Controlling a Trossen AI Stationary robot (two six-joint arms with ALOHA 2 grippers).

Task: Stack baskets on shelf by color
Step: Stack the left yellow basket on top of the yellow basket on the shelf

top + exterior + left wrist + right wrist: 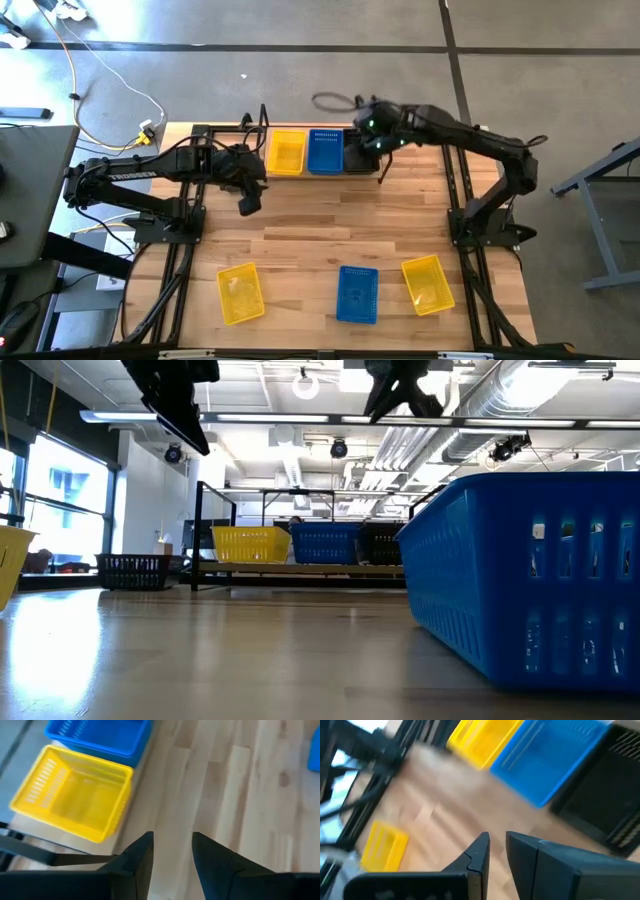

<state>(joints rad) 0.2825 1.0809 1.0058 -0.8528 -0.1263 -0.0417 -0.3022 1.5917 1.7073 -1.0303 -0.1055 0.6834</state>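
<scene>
Reaching in from opposite sides, both arms hang over the back of the table with nothing held. The left gripper has a narrow gap between its fingers and bare wood under it. The shelf sits just ahead of it, with a yellow basket, a blue basket and a black basket side by side. The right gripper hovers near the black one, jaws slightly apart and empty. Well behind both jaws, along the near edge, lie two more yellow baskets and another blue basket, all looking empty. A loose black basket sits beside the shelf.
</scene>
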